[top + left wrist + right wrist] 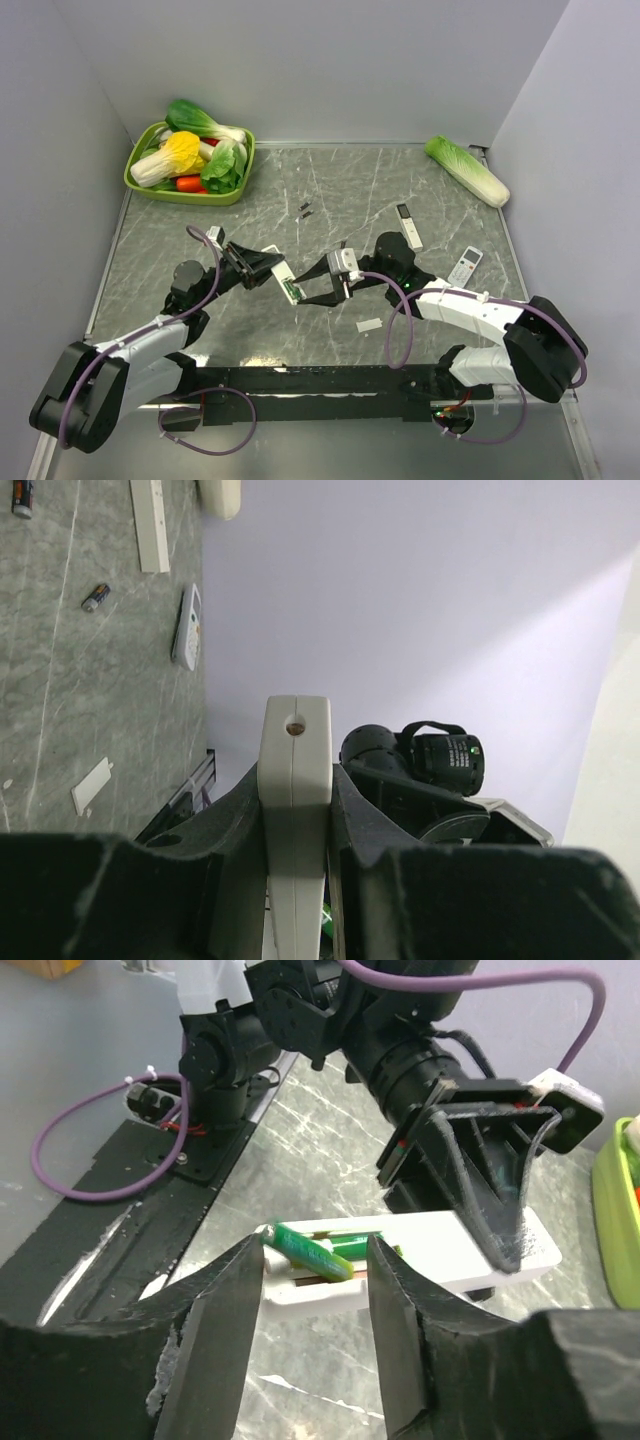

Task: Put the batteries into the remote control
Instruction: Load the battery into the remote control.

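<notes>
Top external view shows the left gripper (262, 266) clamping the remote control (288, 283) at mid-table, the right gripper (306, 291) at its free end; left wrist view shows the remote pinched edgewise; right wrist view has the right jaws apart, flanking a green battery (305, 1250) lying tilted along the remote, straight ahead.

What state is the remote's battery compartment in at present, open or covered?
Open: the right wrist view shows the remote control with its recess uncovered and a green battery lying exposed in it.
</notes>
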Controlling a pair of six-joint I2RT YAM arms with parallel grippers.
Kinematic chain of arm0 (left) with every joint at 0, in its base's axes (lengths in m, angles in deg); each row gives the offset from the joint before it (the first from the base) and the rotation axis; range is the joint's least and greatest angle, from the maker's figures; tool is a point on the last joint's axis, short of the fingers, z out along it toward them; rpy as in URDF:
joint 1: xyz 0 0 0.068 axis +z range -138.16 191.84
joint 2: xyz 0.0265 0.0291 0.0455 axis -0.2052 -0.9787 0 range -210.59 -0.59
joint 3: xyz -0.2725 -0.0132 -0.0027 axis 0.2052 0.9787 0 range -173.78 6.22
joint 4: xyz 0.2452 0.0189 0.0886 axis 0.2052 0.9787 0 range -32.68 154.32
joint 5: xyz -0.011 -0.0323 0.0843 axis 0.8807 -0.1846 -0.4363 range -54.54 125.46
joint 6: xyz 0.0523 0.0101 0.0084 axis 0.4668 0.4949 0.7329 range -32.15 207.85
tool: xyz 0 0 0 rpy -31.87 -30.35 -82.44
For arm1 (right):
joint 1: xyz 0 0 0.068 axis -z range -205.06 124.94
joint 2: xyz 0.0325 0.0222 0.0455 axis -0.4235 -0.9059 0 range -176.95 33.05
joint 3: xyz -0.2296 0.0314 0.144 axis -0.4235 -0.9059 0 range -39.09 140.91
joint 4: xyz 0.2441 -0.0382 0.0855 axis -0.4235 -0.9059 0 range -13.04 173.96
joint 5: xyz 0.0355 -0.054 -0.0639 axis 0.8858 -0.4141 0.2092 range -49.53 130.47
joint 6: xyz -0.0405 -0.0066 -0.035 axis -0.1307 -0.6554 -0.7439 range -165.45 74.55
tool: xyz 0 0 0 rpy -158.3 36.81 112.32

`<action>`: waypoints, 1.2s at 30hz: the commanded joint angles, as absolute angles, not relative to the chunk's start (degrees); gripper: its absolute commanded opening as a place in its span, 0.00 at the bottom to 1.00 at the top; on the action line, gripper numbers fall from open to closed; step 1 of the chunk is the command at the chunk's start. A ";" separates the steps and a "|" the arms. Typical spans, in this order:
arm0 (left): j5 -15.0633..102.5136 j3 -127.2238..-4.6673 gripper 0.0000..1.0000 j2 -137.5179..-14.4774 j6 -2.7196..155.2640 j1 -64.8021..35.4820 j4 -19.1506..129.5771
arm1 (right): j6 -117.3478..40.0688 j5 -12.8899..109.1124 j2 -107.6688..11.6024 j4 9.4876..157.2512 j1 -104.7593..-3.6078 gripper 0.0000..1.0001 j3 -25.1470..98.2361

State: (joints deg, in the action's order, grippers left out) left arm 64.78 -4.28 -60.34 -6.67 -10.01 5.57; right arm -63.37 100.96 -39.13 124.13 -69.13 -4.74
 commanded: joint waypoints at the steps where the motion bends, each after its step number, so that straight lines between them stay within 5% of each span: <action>1: 62.71 -4.67 0.02 -57.81 -9.80 -9.34 1.68 | -65.49 102.26 -37.44 118.25 -68.83 0.58 -3.15; 15: 62.18 -4.76 0.01 -57.90 -6.64 -8.55 3.96 | -62.77 98.68 -32.44 112.27 -68.91 0.80 -1.03; 20: 62.18 -5.99 0.01 -57.11 -0.50 -8.46 7.21 | -54.96 90.50 -28.83 105.17 -68.83 1.00 2.30; 27: 63.67 -6.70 0.01 -56.49 6.11 -8.46 6.96 | -41.51 75.63 -29.53 88.11 -68.83 1.00 9.51; 32: 63.68 -5.91 0.01 -56.31 6.90 -8.46 3.18 | -34.22 75.88 -30.85 90.64 -68.91 0.99 7.41; 36: 62.80 -5.12 0.01 -56.40 5.94 -8.46 0.37 | -27.01 77.64 -33.48 95.38 -69.00 0.89 4.86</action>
State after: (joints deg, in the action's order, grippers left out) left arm 62.82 -4.39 -57.63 5.53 -8.65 7.28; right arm -36.31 77.33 -31.24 91.93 -69.04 6.58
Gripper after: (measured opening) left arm 0.276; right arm 0.924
